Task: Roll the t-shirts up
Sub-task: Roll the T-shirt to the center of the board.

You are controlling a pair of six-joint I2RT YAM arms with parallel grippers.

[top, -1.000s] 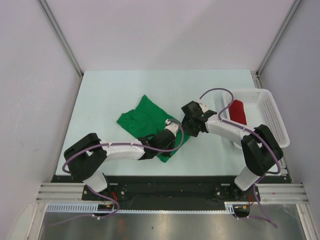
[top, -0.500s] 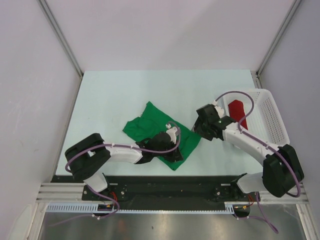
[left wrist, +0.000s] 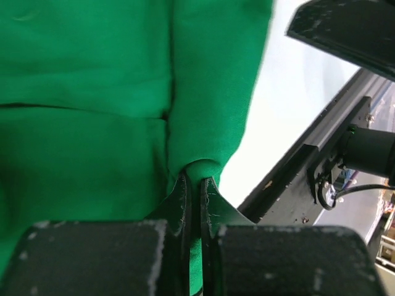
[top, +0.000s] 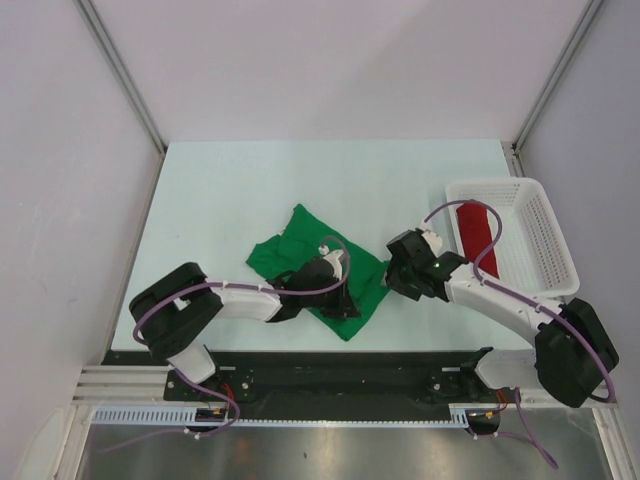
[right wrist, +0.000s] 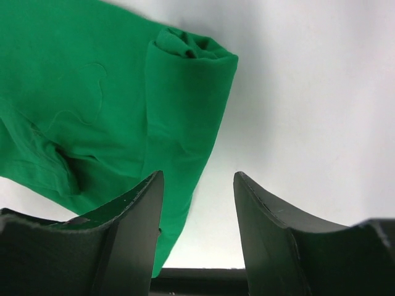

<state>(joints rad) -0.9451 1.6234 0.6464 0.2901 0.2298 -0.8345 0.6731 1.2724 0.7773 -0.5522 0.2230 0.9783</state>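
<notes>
The green t-shirt lies crumpled and partly folded on the white table, left of centre. My left gripper rests on its near part, shut on a pinched fold of the green cloth. My right gripper is at the shirt's right edge and stands open. In the right wrist view its left finger is over the edge of the green t-shirt, its right finger over bare table, with nothing gripped. A folded corner of the shirt lies ahead of it. The red t-shirt lies in the basket.
A white mesh basket stands at the table's right edge, just behind the right arm. The black front rail of the table runs close beside the left gripper. Grey walls enclose the table on three sides.
My right gripper has moved a little toward the near side and is still at the shirt's right edge. The green shirt has shifted a little right, still held by the left gripper.
</notes>
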